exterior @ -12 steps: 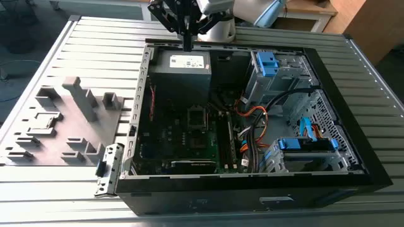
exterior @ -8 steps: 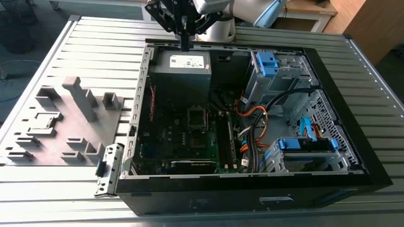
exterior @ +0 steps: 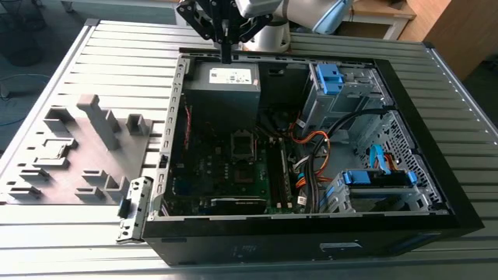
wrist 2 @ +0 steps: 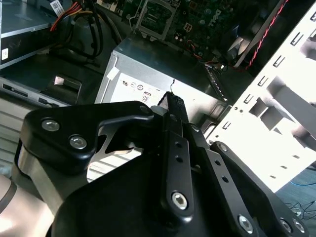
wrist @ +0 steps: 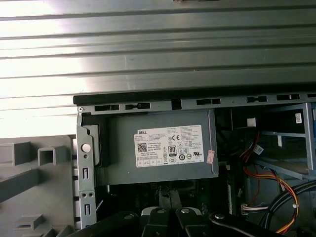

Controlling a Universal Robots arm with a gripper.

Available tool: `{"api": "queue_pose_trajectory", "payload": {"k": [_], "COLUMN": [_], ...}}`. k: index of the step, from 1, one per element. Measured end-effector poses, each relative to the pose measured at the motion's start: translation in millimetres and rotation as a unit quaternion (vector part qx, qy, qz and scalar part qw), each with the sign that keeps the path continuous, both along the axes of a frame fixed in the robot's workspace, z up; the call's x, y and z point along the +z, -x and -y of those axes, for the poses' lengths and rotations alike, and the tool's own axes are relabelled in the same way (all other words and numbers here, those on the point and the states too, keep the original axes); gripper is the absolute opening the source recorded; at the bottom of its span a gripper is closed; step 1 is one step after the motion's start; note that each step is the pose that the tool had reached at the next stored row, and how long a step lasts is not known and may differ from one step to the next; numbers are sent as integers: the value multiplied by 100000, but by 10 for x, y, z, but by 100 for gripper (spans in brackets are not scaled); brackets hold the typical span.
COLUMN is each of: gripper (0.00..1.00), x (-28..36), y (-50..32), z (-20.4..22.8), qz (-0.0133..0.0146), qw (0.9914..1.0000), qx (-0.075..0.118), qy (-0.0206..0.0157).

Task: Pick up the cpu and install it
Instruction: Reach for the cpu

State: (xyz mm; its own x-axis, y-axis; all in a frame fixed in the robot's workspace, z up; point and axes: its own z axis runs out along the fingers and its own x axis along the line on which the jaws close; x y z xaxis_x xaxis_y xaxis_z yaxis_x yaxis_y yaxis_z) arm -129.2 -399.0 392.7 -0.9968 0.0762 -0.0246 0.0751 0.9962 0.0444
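My gripper (exterior: pixel 226 56) hangs over the rear edge of the open computer case (exterior: pixel 435 192), just above the grey power-supply box (exterior: pixel 224 87). Its black fingers are pressed together, shut, with nothing visible between them; the tips also show in both wrist views (wrist 2: pixel 174 101) (wrist: pixel 166 193). A small flat grey square that looks like the cpu (exterior: pixel 55 153) lies in a recess of the grey fixture (exterior: pixel 93 125) at the exterior view's left, far from the gripper. The metal-framed socket bracket (exterior: pixel 242 146) sits mid-motherboard, also seen in the second wrist view (wrist 2: pixel 155 17).
The case lies on its side on a slatted metal table (exterior: pixel 116 52). Inside are blue drive latches (exterior: pixel 328 79), orange and black cables (exterior: pixel 319 146) and a green motherboard (exterior: pixel 233 181). A hinged bracket (exterior: pixel 134 210) juts from the case's near corner. The fixture carries several upright blocks.
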Motion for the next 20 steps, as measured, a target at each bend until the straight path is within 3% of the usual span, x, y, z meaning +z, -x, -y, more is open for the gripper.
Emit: {"api": "queue_pose_trajectory", "payload": {"k": [9,20], "gripper": [11,11], "x": [-7,-8], "y": [94,146], "z": [-1,-1], "qz": [143,171], "qw": [100000,100000], "qx": [-2,0], "qy": [-2,2]}}
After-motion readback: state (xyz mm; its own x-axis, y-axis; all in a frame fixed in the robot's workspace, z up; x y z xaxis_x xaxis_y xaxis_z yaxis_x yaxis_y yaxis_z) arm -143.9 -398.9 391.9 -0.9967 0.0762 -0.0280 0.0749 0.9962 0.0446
